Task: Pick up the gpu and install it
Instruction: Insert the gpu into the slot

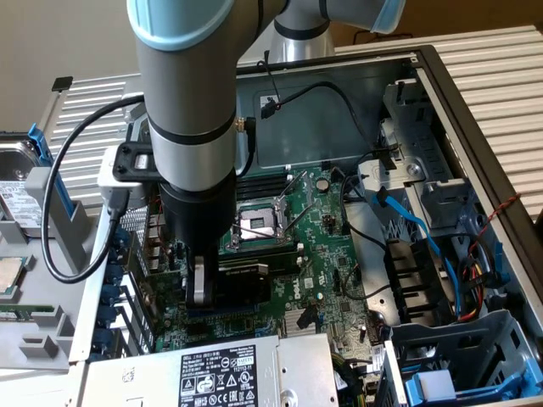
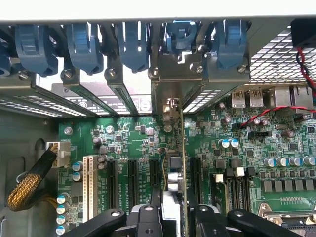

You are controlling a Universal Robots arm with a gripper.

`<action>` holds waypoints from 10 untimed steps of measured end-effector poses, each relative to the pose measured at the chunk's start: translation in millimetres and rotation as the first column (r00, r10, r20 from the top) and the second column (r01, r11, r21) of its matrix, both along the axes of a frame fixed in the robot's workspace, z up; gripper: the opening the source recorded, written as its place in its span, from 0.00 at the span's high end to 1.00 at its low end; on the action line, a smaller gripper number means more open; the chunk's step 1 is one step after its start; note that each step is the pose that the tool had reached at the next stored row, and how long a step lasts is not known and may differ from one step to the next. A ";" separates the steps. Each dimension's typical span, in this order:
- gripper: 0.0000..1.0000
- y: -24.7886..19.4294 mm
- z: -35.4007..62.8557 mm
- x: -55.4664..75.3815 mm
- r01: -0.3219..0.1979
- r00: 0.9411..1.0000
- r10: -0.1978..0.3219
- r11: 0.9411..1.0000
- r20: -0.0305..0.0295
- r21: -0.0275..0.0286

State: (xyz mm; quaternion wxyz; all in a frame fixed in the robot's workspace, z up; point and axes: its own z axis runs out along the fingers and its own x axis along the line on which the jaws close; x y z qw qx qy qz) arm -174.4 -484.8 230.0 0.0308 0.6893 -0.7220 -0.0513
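One end effector (image 2: 174, 219) clamps the gpu (image 2: 177, 148) edge-on over the motherboard (image 2: 128, 140); slots (image 2: 132, 174) close either side.

Finishes noted: case interior and arm.
Motherboard (image 2: 133, 143) glossy green laminate; chassis (image 2: 24, 143) matt grey sheet metal, perforated at the rear; slot latches (image 2: 133, 44) smooth blue plastic; cable sleeve (image 2: 27, 190) woven gold-black braid; gpu (image 1: 244, 284) heatsink matt black; gripper (image 2: 175, 217) matt black; arm (image 1: 187, 76) satin grey metal.
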 end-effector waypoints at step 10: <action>0.71 -0.1 0.5 0.0 0.000 1.000 0.000 1.000 0.000 0.000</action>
